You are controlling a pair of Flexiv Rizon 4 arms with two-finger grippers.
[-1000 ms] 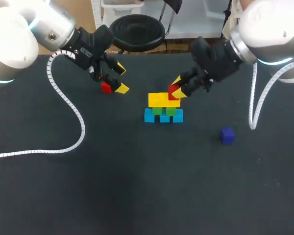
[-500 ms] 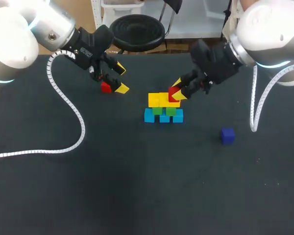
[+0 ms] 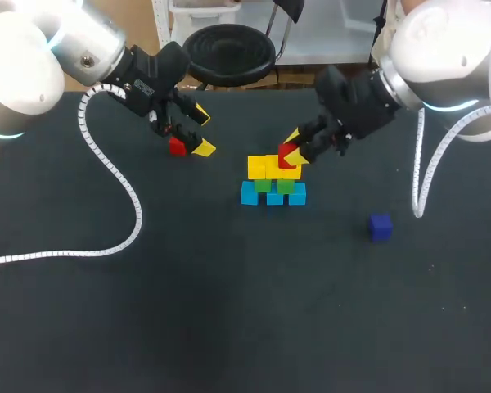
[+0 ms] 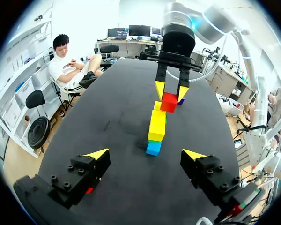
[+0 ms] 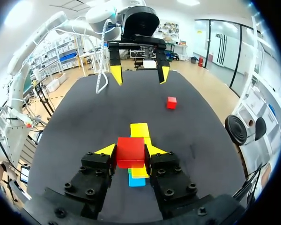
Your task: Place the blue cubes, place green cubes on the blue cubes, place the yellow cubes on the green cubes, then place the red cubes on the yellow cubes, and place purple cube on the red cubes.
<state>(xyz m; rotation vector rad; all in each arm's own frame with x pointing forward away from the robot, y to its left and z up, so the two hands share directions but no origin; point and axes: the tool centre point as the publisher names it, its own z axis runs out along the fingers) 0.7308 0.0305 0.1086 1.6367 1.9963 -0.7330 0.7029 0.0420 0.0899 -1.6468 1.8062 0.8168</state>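
A small pyramid stands mid-table: blue cubes (image 3: 273,196) at the bottom, green cubes (image 3: 274,185) on them, yellow cubes (image 3: 270,167) on top. My right gripper (image 3: 292,149) is shut on a red cube (image 3: 286,153) just above the right end of the yellow row; in the right wrist view the red cube (image 5: 130,151) sits between the fingers over the yellow cubes (image 5: 140,130). My left gripper (image 3: 201,131) hangs open to the left of the stack, beside a second red cube (image 3: 177,146) on the table. A purple cube (image 3: 380,227) lies to the right.
The black table (image 3: 229,311) spreads wide in front of the stack. A white coiled cable (image 3: 114,176) from my left arm trails over the table's left part. Another cable (image 3: 419,184) hangs from my right arm near the purple cube.
My right gripper has shifted slightly left with the red cube, closer over the yellow row. The left arm has kept still.
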